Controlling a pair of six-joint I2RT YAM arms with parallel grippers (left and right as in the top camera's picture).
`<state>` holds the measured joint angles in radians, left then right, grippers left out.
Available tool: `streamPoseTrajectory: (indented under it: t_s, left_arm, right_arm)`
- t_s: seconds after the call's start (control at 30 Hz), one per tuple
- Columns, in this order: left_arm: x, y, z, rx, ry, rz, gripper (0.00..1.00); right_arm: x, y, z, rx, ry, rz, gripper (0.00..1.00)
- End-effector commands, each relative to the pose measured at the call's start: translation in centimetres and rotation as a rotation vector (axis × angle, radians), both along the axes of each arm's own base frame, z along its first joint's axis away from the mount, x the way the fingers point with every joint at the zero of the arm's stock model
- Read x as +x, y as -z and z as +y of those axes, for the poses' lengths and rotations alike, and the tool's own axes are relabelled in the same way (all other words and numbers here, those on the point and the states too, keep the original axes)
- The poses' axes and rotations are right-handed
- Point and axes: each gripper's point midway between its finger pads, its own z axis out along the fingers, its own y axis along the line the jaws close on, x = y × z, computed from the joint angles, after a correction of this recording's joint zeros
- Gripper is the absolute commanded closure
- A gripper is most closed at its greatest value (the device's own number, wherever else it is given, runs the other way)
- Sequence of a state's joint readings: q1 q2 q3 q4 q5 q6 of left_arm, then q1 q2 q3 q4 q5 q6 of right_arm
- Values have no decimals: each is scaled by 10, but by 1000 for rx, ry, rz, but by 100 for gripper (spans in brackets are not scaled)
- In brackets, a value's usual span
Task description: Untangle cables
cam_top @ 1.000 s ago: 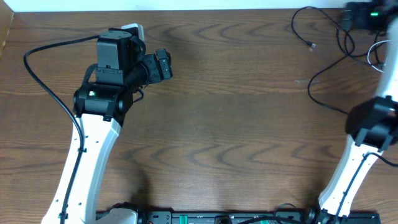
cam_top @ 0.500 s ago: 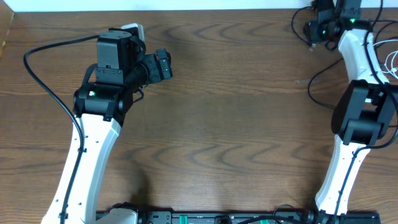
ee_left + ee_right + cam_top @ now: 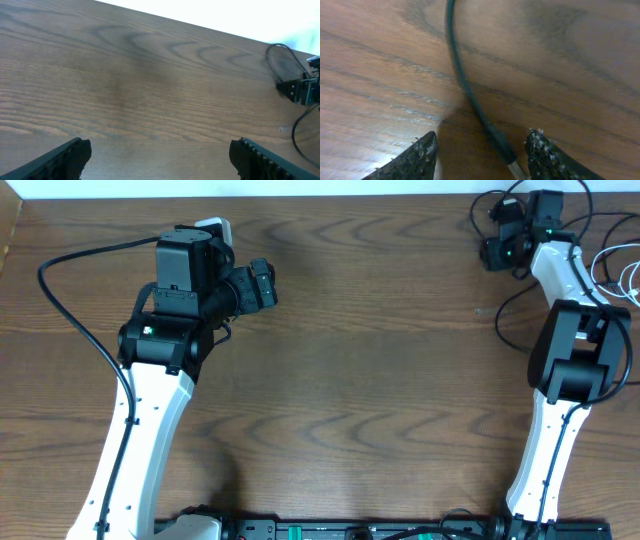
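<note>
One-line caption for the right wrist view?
Right tool straddles a black cable near its plug end without touching it, over the wooden table.

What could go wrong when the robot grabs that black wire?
The right gripper straddles the black cable right at its plug end, so closing may catch only the tip and slip off. Other black loops lie beside the right arm; pulling could drag or tighten them.

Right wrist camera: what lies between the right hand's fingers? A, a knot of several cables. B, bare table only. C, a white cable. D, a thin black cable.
D: one thin black cable runs between the fingers of the right hand, on the wooden table.
</note>
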<state>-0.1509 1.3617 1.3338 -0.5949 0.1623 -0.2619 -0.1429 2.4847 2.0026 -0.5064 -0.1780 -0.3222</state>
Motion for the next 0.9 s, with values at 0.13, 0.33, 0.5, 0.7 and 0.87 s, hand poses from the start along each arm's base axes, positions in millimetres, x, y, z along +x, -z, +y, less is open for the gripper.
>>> streamPoseTrajectory:
  t_s: [0.13,0.33,0.5,0.7,0.87]
  left_arm:
    - [1,-3,-1,-8,3,-2,6]
    - [1,-3,-1,-8,3,-1,6]
    - [1,-3,-1,-8,3,-1,6]
    - [1,-3,-1,-8,3,-2,6]
    - [1,-3,-1,-8,3,-2,6]
  right_arm:
    - [9,12,-7,16,48,-27,42]
    - [4,20,-5,58,97,9,66]
    - [-9,28,-4,73,114,73,99]
    - [-18,-4,-27,138,250,78,99]
    - [-38,-85,-66,168,341,16,99]
